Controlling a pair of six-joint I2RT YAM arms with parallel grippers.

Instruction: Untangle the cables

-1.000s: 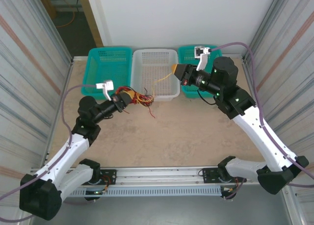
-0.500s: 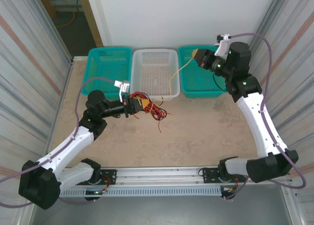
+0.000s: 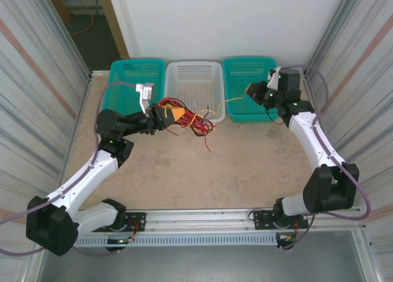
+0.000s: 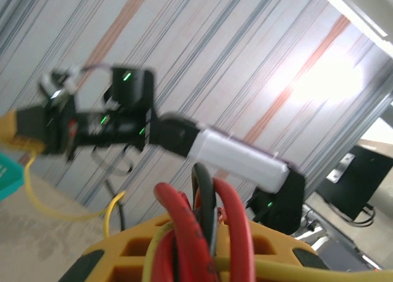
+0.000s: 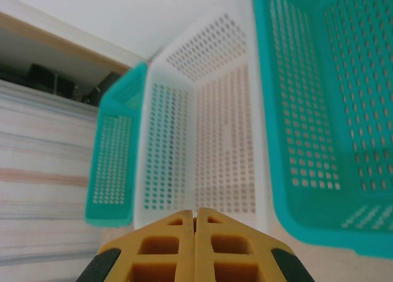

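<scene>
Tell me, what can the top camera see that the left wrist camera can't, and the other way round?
Top view: the white basket, the left teal basket, the left arm itself, and the whole cable bundle dangling from the left claw.
Left wrist view: a close look at the pinch, with red cables and a black cable squeezed between its yellow fingers.
Both: the right arm, the shut right claw, and the yellow cable stretching from the bundle up to it.

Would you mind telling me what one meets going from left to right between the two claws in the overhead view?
Left claw → tangle of red and black cables → yellow cable → right claw.
</scene>
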